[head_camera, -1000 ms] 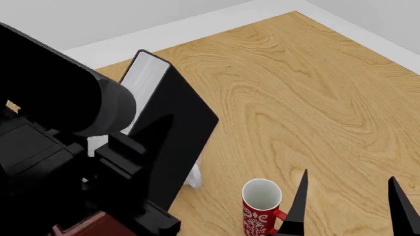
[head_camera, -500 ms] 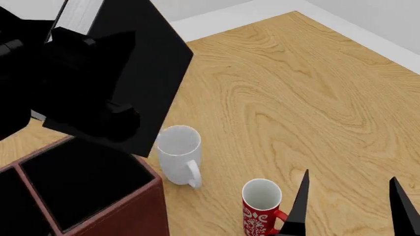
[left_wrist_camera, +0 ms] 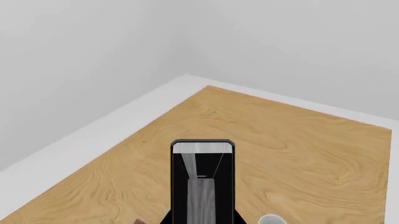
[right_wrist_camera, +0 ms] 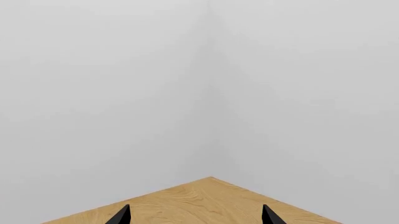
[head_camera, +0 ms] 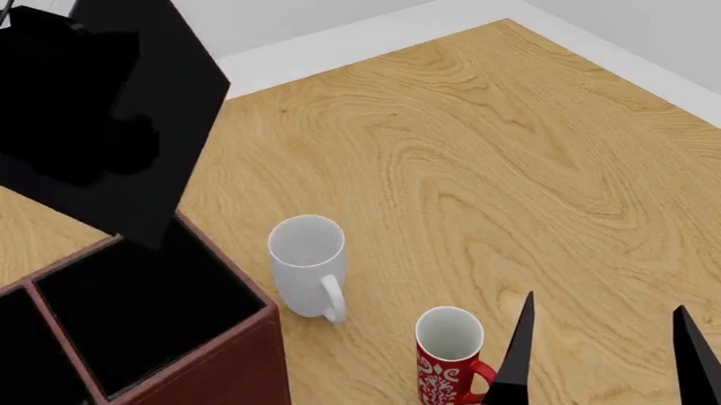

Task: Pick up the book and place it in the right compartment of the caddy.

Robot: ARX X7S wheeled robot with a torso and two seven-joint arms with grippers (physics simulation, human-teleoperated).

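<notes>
Book (head_camera: 107,126) lifted clear of the surface (head_camera: 474,169), hanging tilted above the caddy (head_camera: 242,354), just over the right compartment (head_camera: 135,312). Lowering in and release left to do. Left pincer in front of the book in head view, presumably pinching it; grip not visible. Right pincer (head_camera: 603,354) spread, idle near the red mug (head_camera: 448,354). White mug (head_camera: 306,261) beside caddy. Caddy cut off at frame edge.
</notes>
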